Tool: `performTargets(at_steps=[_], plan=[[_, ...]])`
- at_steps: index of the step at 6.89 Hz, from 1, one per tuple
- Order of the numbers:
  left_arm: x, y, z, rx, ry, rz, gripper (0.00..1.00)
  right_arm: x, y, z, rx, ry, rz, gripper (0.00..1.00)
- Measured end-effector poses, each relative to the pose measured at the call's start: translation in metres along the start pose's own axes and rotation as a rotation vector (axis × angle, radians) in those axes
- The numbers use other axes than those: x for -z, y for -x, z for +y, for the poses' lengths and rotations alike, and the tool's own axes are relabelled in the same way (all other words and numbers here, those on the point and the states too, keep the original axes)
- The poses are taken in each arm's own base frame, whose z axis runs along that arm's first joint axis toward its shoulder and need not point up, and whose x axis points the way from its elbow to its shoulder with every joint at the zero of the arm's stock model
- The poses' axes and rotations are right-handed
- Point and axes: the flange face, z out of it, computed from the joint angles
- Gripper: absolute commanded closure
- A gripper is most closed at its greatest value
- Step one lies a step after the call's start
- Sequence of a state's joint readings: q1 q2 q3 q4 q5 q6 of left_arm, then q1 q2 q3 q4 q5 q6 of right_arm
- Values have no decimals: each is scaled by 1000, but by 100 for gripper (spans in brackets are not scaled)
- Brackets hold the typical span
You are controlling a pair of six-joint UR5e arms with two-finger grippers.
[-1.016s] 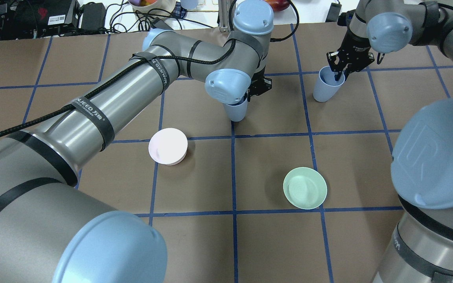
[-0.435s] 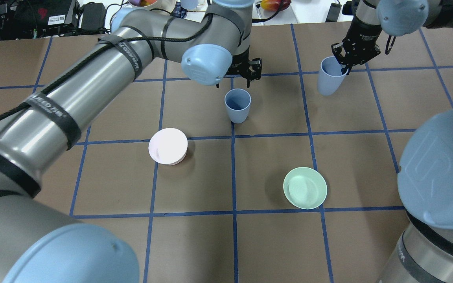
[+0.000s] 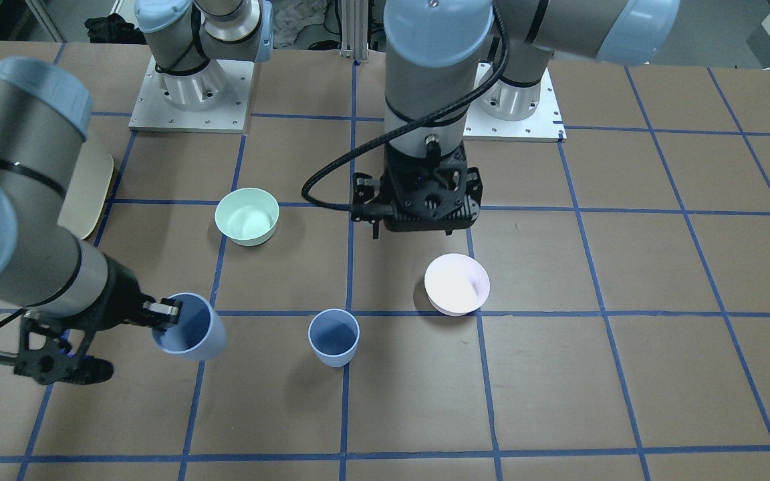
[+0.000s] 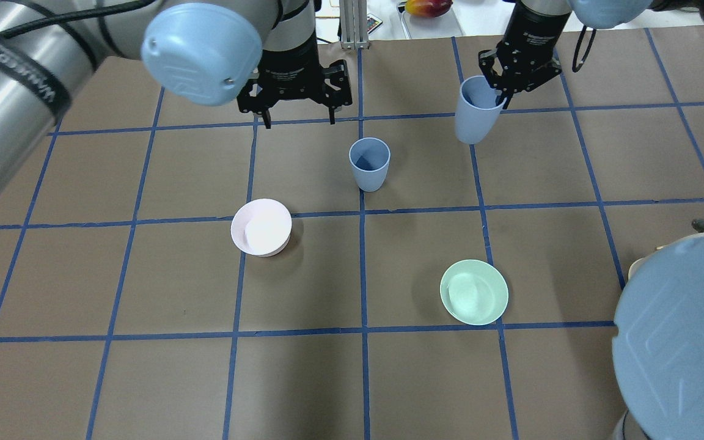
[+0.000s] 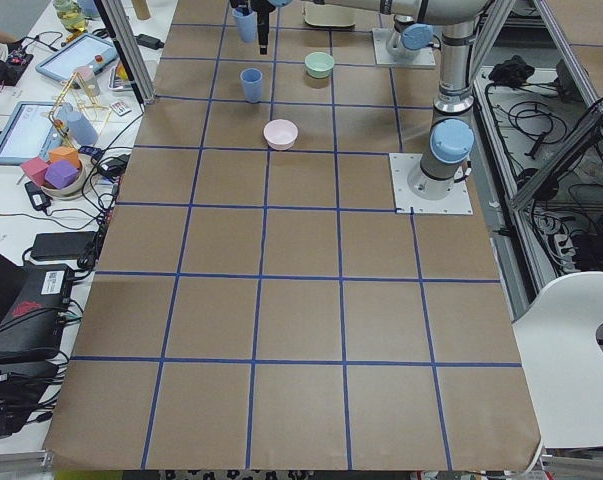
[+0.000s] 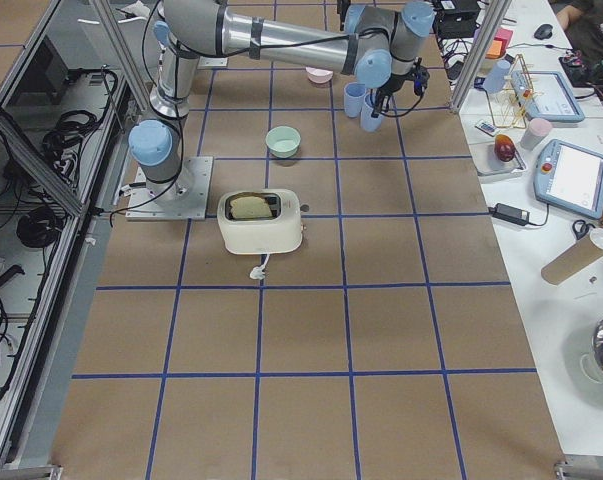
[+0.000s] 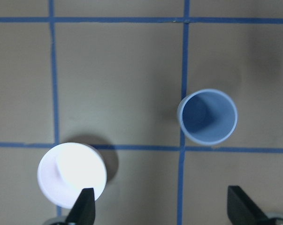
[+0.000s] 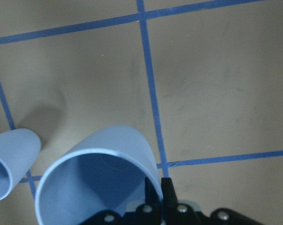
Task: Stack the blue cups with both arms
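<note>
One blue cup [image 4: 369,164] stands upright on the table near the middle; it also shows in the front view [image 3: 333,337] and the left wrist view [image 7: 208,116]. My left gripper [image 4: 298,119] is open and empty, raised behind and to the left of that cup. My right gripper [image 4: 514,85] is shut on the rim of the second blue cup [image 4: 476,115] and holds it tilted above the table, to the right of the standing cup. The right wrist view shows the held cup [image 8: 96,183] with the standing cup [image 8: 10,159] at the lower left.
A pale pink bowl [image 4: 261,227] sits in front and to the left of the standing cup. A mint-green bowl [image 4: 473,291] sits in front and to its right. A cream toaster [image 6: 261,220] stands near the right arm's base.
My left gripper let go of the standing cup, opened, and moved up and away to the left. My right gripper lifted its cup and carried it left, towards the standing cup.
</note>
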State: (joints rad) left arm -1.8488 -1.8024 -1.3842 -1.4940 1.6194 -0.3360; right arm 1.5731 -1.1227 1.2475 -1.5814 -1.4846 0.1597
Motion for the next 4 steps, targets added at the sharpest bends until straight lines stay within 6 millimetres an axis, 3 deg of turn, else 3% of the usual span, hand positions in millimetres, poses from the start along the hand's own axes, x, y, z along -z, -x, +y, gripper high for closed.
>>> performTargets(at_steps=[2,3,4], plan=[[1,47,47,-4,0,-1,0,-3,88,46,-51,-1,4,100],[3,69,53,-18,-22,15,0,-10,122,65,-41,5,3,100],[15,96,45,-13,-31,55,0,-15,144,78,-30,6,-2,100]])
